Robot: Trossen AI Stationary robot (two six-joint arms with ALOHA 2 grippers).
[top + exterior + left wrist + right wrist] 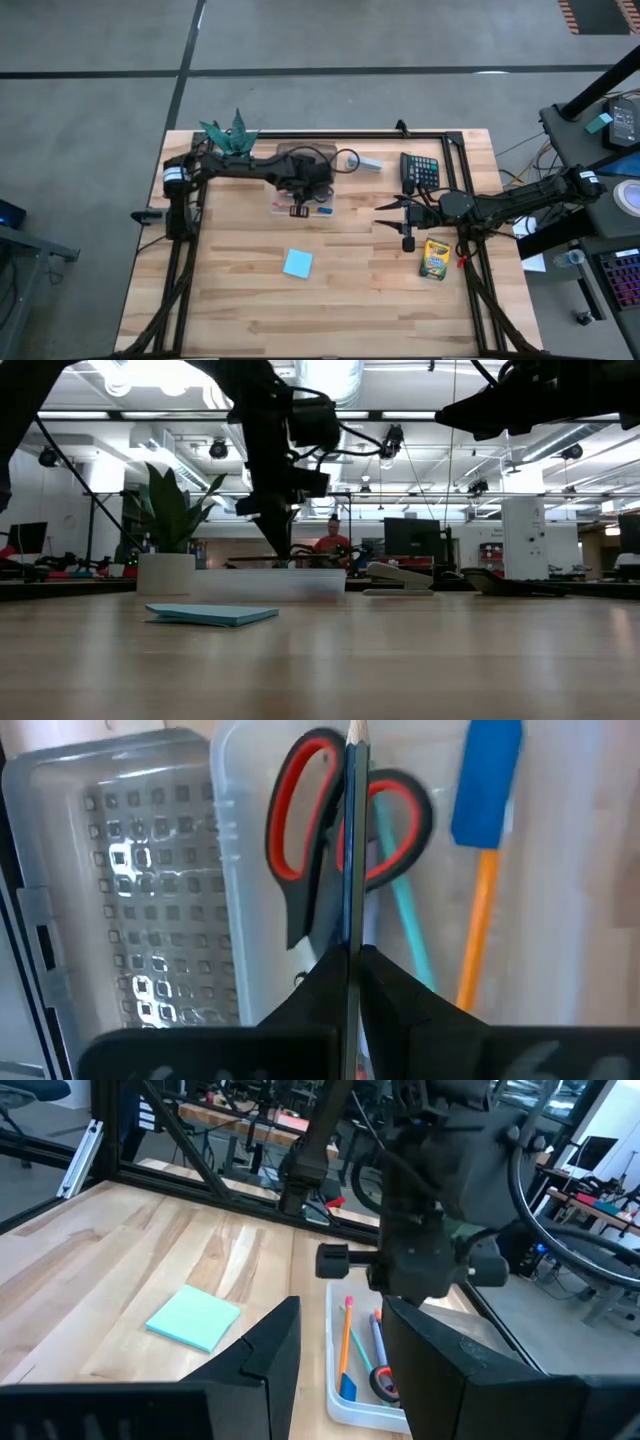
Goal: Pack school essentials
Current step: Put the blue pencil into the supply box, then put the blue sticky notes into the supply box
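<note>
In the high view my left gripper hangs over a clear pencil case at the table's middle far part, shut on a thin grey pencil. In the case's tray lie red-handled scissors, an orange pencil, a teal pen and a blue eraser. The case's lid lies open beside the tray. My right gripper is open, to the right of the case and above the table. The light-blue notepad and the crayon box lie flat on the table. My left gripper pinches the grey pencil between its two fingers, which come from above, pointing down. The pencil runs on along the fingers past their tips, and its pale end stands over the scissors' handles. Whether that end touches the case, I cannot tell.
A black calculator lies right of the case, just beyond my right gripper. A grey stapler sits at the far side, and a potted plant at the far left corner. Bare wood spreads across the near half around the notepad.
</note>
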